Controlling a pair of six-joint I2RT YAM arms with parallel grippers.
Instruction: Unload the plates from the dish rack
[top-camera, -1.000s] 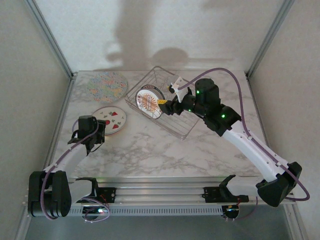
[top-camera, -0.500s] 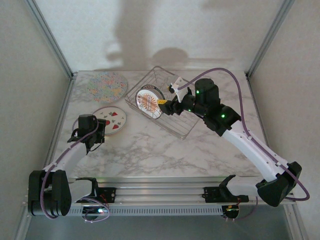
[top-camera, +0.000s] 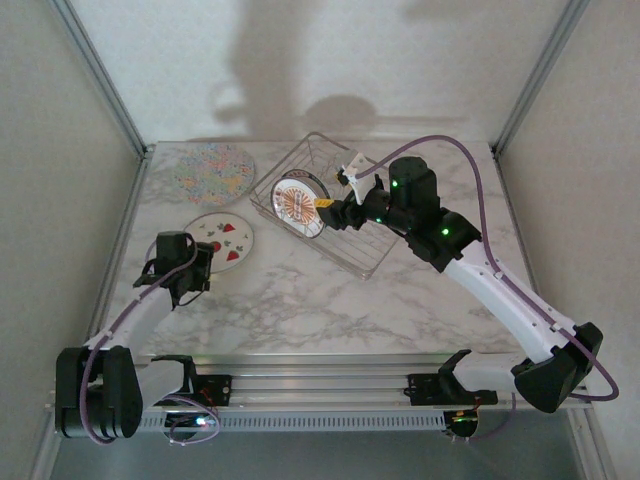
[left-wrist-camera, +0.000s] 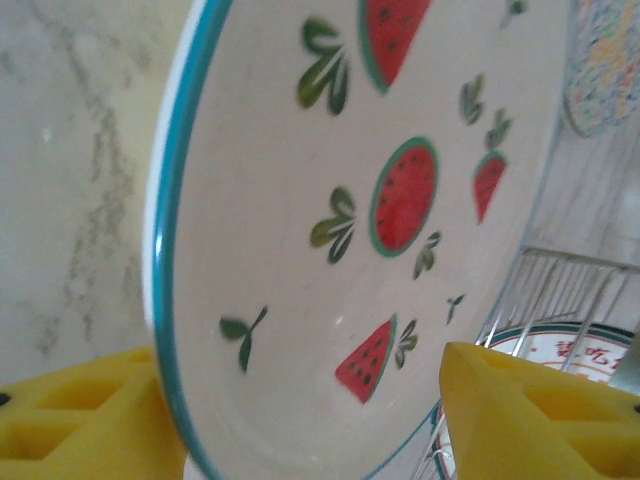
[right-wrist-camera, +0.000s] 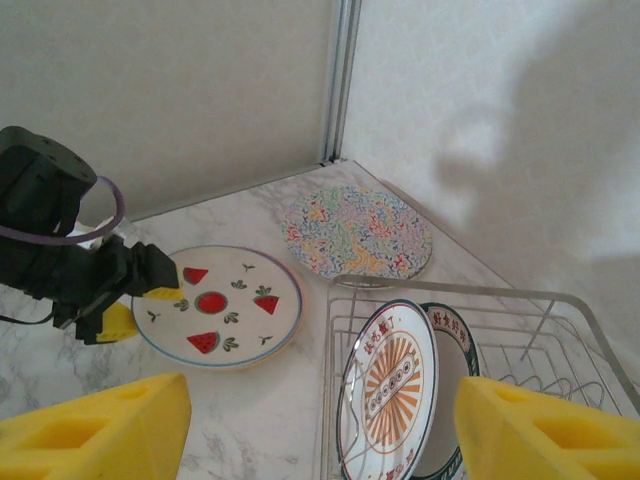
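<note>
The white plate with watermelon motifs lies flat on the marble table; a thin yellow edge shows beneath it. My left gripper stands open at its near-left rim, one yellow pad on either side of the edge. The pastel patterned plate lies flat at the back left. In the wire dish rack the sunburst plate stands upright, with a dark-rimmed plate behind it. My right gripper hangs open just above them, holding nothing.
Grey walls with aluminium posts close in the table on three sides. Bare marble stretches from the rack to the arm bases. A purple cable loops over the right arm.
The left arm has shifted slightly at the watermelon plate's rim. The plates, the rack and the right arm have not moved.
</note>
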